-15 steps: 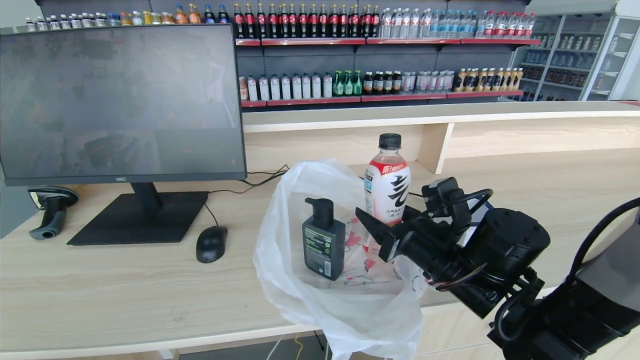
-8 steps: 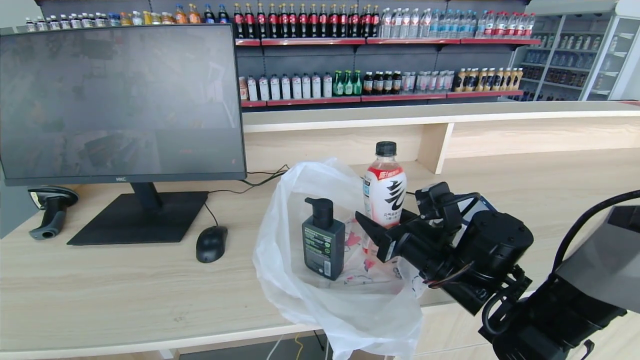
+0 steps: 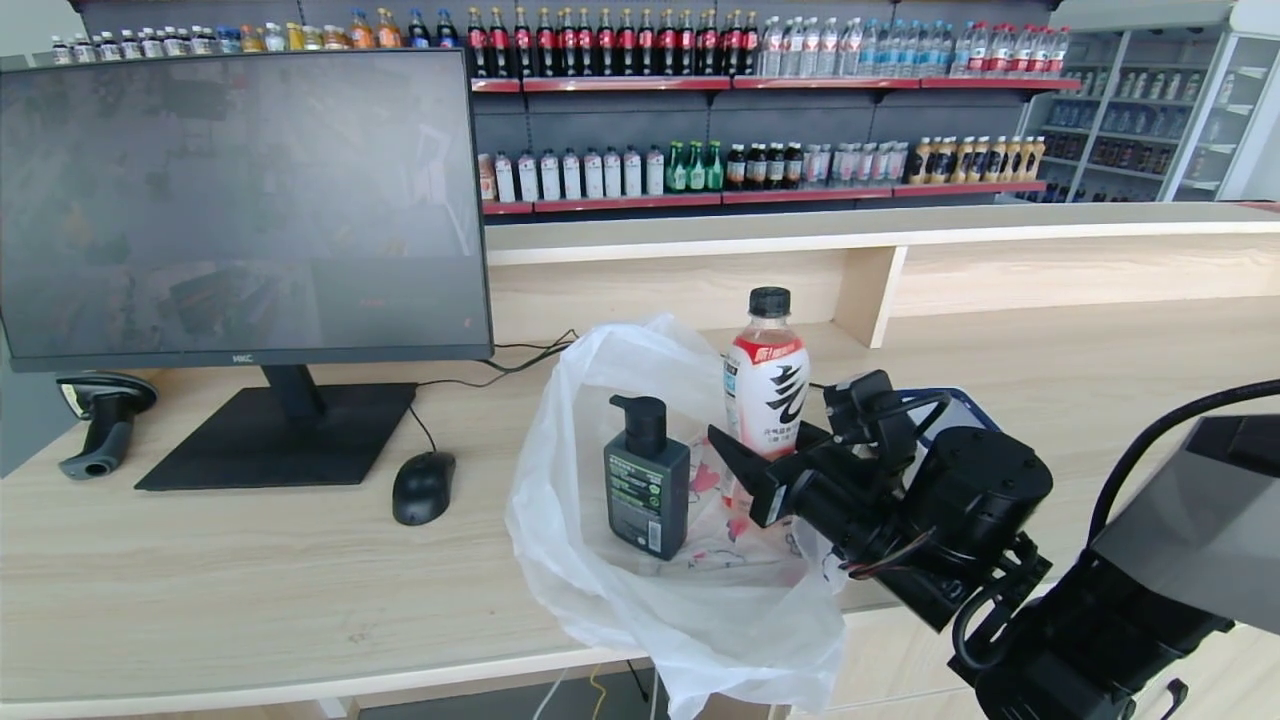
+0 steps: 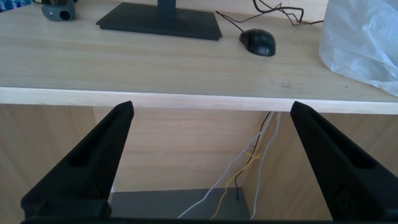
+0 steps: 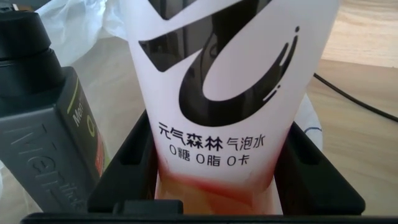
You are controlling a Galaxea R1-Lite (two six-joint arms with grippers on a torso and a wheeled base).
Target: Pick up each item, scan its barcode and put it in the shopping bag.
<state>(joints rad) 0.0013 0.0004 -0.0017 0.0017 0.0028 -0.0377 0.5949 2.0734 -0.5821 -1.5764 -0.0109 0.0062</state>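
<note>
A white drink bottle (image 3: 767,380) with a black cap and red band stands upright in my right gripper (image 3: 762,468), which is shut on its lower body (image 5: 230,106). Its base is down inside the open mouth of the clear plastic shopping bag (image 3: 610,580) on the wooden counter. A dark pump bottle (image 3: 647,482) stands in the bag just left of the drink; the right wrist view has it close beside the drink (image 5: 43,143). My left gripper (image 4: 211,168) hangs open below the counter's front edge, holding nothing.
A monitor (image 3: 240,200) on a black stand, a black mouse (image 3: 422,487) and a barcode scanner (image 3: 100,420) occupy the counter's left half. A blue-edged item (image 3: 955,405) lies behind my right arm. A raised ledge (image 3: 860,235) runs along the back.
My right gripper has lowered the drink bottle a little and shifted it slightly left, deeper into the bag. The pump bottle and bag have stayed put.
</note>
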